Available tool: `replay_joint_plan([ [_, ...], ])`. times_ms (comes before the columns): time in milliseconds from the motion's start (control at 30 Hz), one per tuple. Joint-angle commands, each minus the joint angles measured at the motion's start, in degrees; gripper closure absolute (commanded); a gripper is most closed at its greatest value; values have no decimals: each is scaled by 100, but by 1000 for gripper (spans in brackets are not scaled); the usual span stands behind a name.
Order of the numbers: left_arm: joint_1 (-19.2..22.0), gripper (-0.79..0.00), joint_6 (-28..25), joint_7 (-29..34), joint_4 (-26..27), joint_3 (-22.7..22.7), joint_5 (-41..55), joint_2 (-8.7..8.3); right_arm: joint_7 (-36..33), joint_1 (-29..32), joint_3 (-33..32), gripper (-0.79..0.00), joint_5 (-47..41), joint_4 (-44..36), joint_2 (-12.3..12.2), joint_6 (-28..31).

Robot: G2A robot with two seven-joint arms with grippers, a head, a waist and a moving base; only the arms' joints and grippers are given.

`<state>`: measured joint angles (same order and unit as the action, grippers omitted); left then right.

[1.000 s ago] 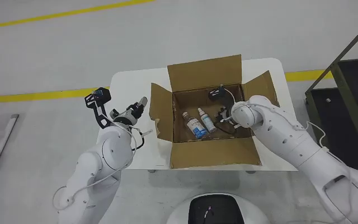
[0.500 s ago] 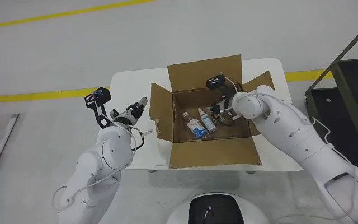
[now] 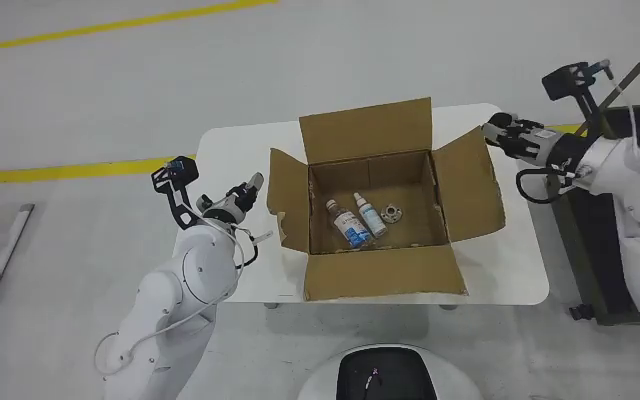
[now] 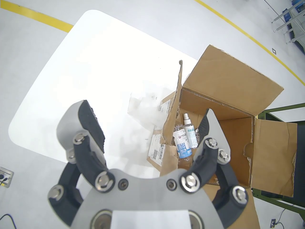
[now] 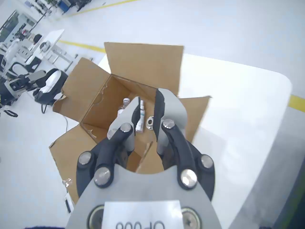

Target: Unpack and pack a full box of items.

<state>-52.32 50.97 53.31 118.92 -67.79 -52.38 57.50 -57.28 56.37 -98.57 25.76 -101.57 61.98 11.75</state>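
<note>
An open cardboard box (image 3: 370, 140) stands in the middle of the white table (image 3: 240, 150). On its floor lie a water bottle (image 3: 345, 225), a small spray bottle (image 3: 368, 215) and a round metal part (image 3: 391, 213). My right gripper (image 3: 497, 130) hangs outside the box, beyond its right flap near the table's far right corner. Its fingers are open by a narrow gap and hold nothing (image 5: 147, 96); the metal part (image 5: 150, 121) shows beyond them. My left gripper (image 3: 245, 190) is over the table left of the box, wide open and empty (image 4: 149, 120).
Clear plastic bags (image 4: 143, 108) lie on the table beside the box's left flap (image 4: 175, 110). A dark green-framed cart (image 3: 600, 150) stands just past the table's right edge. Bare tabletop stretches left of the box (image 4: 83, 67).
My right arm has pulled up out of the box and swung to the far right corner, leaving the metal part on the box floor. The left arm has not moved.
</note>
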Motion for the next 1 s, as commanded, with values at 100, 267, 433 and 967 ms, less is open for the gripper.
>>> replay_joint_plan([
  [100,0,-785,0,0,0,0,0,0,60,661,-868,0,-245,130,-96,310],
  [267,0,-785,0,0,0,0,0,0,1,1153,-1081,0,-68,357,-157,459],
  [433,0,-785,0,0,0,0,0,0,19,1286,-1090,0,-36,468,-168,438],
  [967,0,-785,0,0,0,0,0,0,1306,1754,-378,0,193,783,-103,980],
])
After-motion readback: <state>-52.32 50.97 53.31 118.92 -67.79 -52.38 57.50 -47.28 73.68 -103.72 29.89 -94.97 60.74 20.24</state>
